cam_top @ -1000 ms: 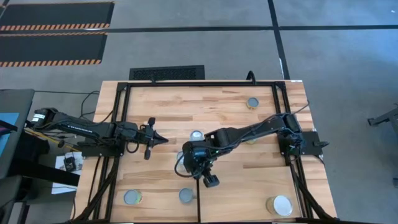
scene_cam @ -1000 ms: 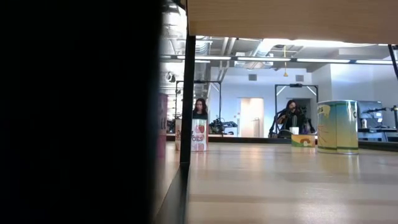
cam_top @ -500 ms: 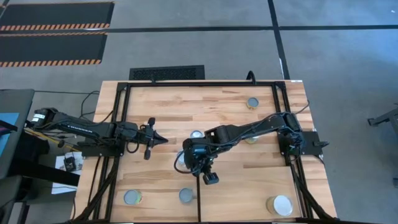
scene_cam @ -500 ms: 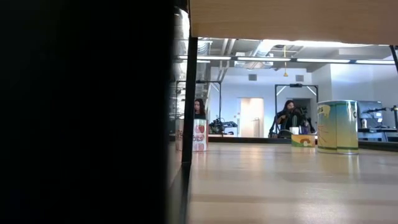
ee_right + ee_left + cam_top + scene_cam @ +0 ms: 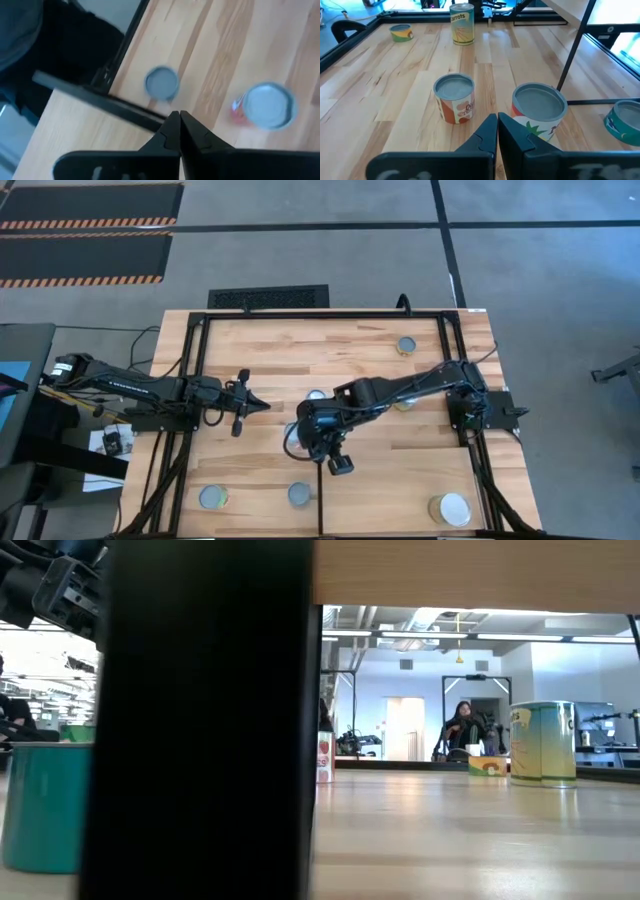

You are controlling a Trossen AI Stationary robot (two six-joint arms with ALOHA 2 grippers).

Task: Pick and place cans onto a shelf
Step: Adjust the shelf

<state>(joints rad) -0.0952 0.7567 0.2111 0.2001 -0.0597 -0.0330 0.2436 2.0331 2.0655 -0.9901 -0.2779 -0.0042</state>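
Several cans stand about the wooden table: one at the far right (image 5: pixel 407 345), one at the centre (image 5: pixel 316 396), two with grey tops near the front edge (image 5: pixel 212 497) (image 5: pixel 300 495), and a wider, white-topped one (image 5: pixel 454 510). The shelf is a pale panel (image 5: pixel 570 10) raised on a black post. My right gripper (image 5: pixel 341 466) hangs shut and empty over the table's near middle, slanting down. Its wrist view shows two cans (image 5: pixel 162 82) (image 5: pixel 267 105) beyond the fingertips (image 5: pixel 179 120). My left gripper (image 5: pixel 262 406) waits shut at the left, facing two cans (image 5: pixel 454 97) (image 5: pixel 539 107).
A black frame (image 5: pixel 190 380) runs round the table. A thin black bar (image 5: pixel 320 505) crosses the near middle. A tall can (image 5: pixel 543 743) and a teal one (image 5: pixel 40 805) stand in the low view, where a dark bulk (image 5: pixel 200 740) blocks the left half.
My right gripper has risen a little and drawn slightly back from the near edge, staying shut. In the low view the dark bulk has shifted right, and a teal can now shows at the left.
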